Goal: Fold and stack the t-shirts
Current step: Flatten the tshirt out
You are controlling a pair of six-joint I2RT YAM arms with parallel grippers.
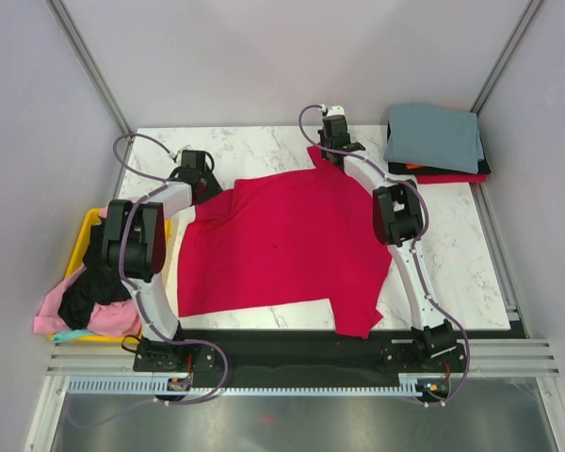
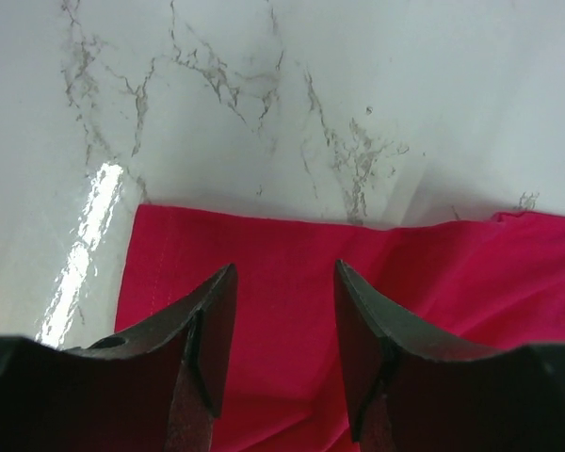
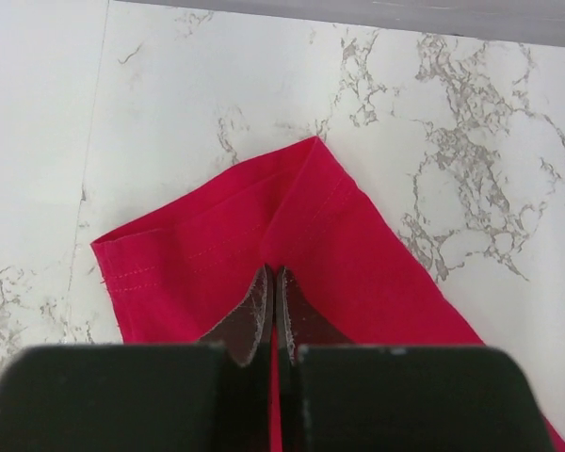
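Spreading over the middle of the marble table (image 1: 457, 264), the crimson t-shirt (image 1: 282, 250) lies open and mostly flat. A few shallow creases run through it, and its near right corner hangs past the table's near edge.

At the shirt's far right sleeve, the right gripper (image 3: 273, 282) is clenched. Its two fingers are pressed together on the sleeve, and a small ridge of red cloth rises to the tips. A thin line of red shows between the fingers, so it appears to be grasping the fabric, though the pinch itself is partly hidden by the fingers. The sleeve's stitched hem lies on the marble just beyond the tips.

At the shirt's far left corner, the left gripper (image 2: 282, 278) is released, its fingers apart over the red cloth near the shirt's straight edge. Nothing sits between them, and whether the tips touch the cloth cannot be told from the wrist view.

Off the shirt's far right corner, apart from it, is a folded stack. A grey-blue t-shirt (image 1: 433, 137) lies on top, a black layer under it and a red layer (image 1: 449, 177) at the bottom.

Beside the shirt's left edge, behind the left arm, a yellow bin (image 1: 81, 240) holds a loose heap: a black t-shirt (image 1: 87, 294), a pink t-shirt (image 1: 49, 318) spilling over the rim, and a bit of teal cloth (image 1: 71, 335) at the near end.
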